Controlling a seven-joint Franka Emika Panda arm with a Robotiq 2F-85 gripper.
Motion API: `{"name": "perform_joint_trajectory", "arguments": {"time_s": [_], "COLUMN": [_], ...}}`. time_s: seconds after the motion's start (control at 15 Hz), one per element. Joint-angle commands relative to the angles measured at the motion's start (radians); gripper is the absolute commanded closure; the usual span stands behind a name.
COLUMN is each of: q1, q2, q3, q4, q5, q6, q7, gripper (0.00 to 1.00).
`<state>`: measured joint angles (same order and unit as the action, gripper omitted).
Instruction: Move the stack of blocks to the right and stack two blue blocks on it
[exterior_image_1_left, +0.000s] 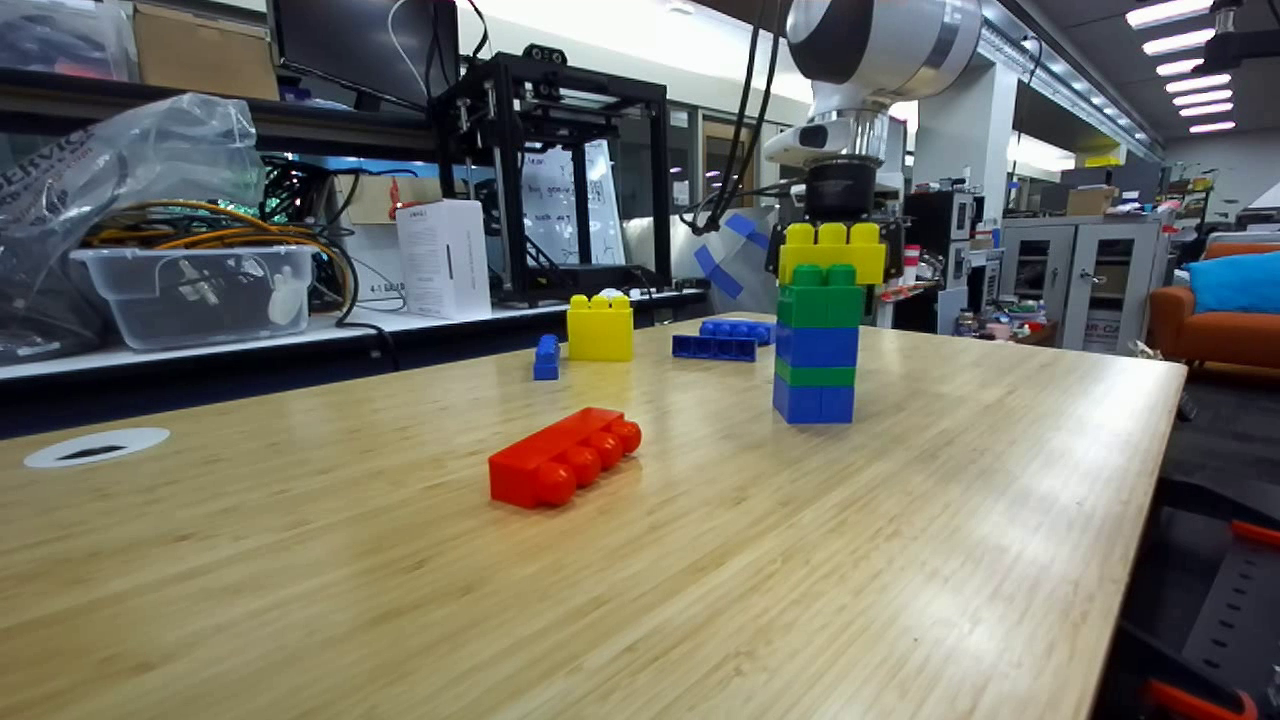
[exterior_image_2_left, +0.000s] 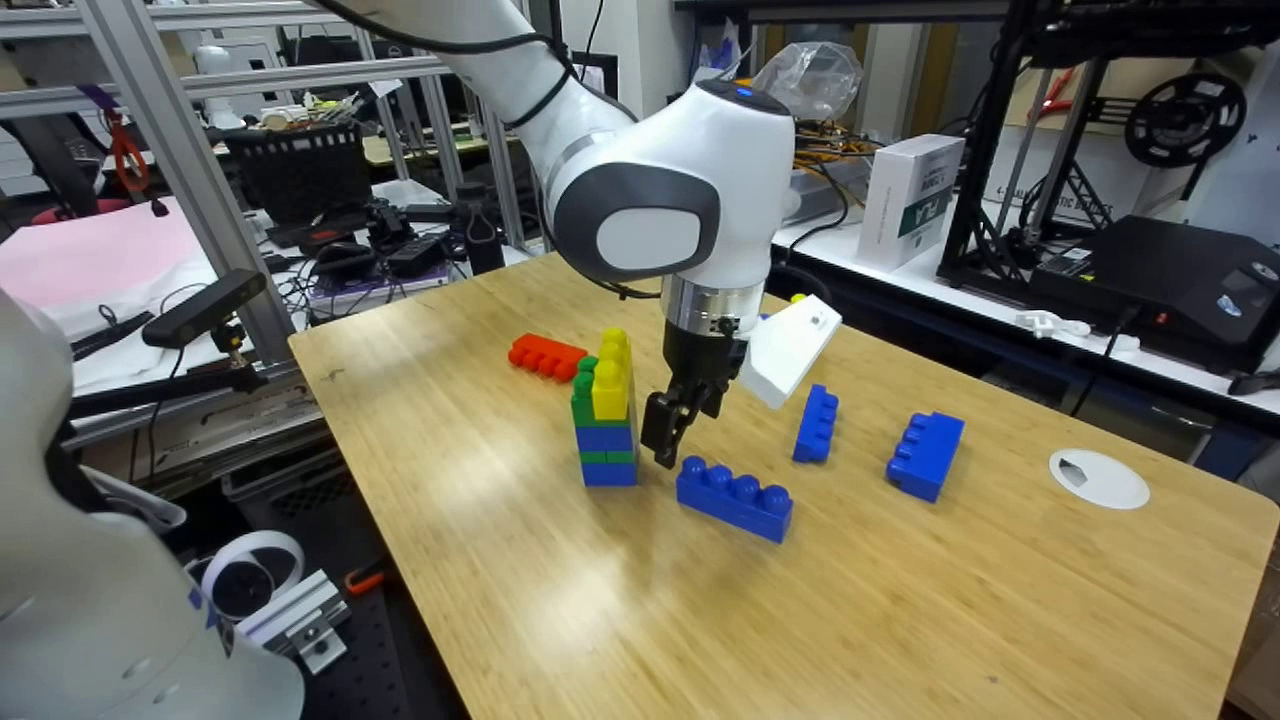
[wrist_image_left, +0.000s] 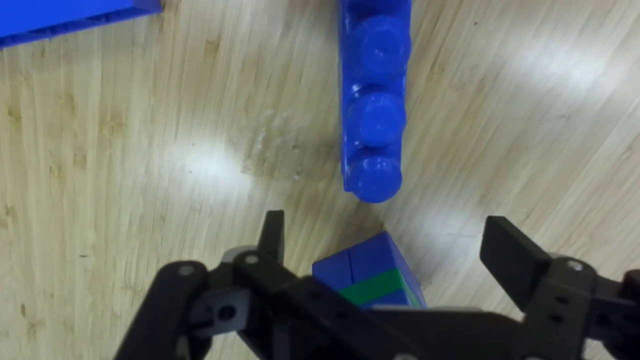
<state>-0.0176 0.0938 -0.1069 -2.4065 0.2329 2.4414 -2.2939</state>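
Note:
The stack of blocks (exterior_image_1_left: 817, 347) stands upright on the table, with blue and thin green layers below, green above and a yellow brick on top. It also shows in an exterior view (exterior_image_2_left: 605, 438). In the wrist view only its lower blue and green part (wrist_image_left: 367, 257) shows; the gripper hides the rest. My gripper (exterior_image_2_left: 685, 425) is open and empty, beside the stack; its fingers (wrist_image_left: 386, 225) are wide apart. A blue block (exterior_image_2_left: 735, 498) lies studs up near the stack. More blue blocks lie farther off (exterior_image_2_left: 817, 425), (exterior_image_2_left: 925, 455). The wrist view shows two blue blocks (wrist_image_left: 377, 120), (wrist_image_left: 75, 15).
A long red brick (exterior_image_1_left: 560, 460) lies on the table (exterior_image_1_left: 700, 580); it also shows in an exterior view (exterior_image_2_left: 547, 356). A lone yellow brick (exterior_image_1_left: 600, 330) stands beside a small blue brick (exterior_image_1_left: 546, 357). A white disc (exterior_image_2_left: 1098, 479) lies near the table's edge.

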Motion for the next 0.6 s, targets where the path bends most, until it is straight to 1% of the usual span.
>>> {"name": "perform_joint_trajectory", "arguments": {"time_s": [0.0, 0.27, 0.53], "q1": [-0.035, -0.041, -0.052], "q2": [0.029, 0.061, 0.094], "q3": [0.038, 0.057, 0.072], "q4": [-0.003, -0.010, -0.011], "q5": [0.009, -0.015, -0.034], "q6": [0.054, 0.141, 0.200], "q7": [-0.039, -0.022, -0.012], "gripper": [0.00, 0.00, 0.00]}}
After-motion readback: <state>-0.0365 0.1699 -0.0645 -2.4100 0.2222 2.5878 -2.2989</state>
